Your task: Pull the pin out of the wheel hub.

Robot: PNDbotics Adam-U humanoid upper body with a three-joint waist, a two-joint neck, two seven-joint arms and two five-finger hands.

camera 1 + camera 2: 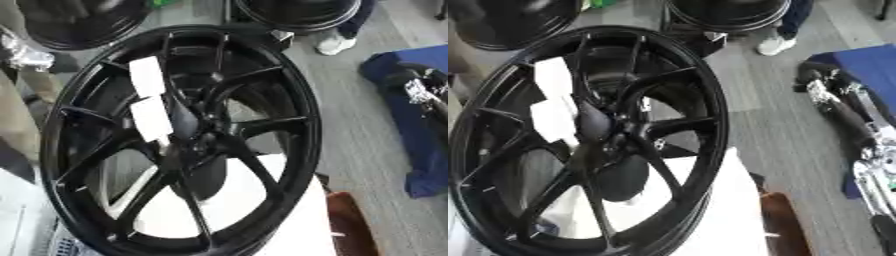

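Wheel hub (184, 140) on white table (297, 220), grey floor (359, 130) beyond.

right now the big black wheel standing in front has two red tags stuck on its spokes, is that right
Not quite: the tags are white, not red. The left eye view shows two white tags on the spokes of the big black wheel standing in front. The rest holds.

White labels (149, 100) on the wheel hub (201, 145) — nothing legible.
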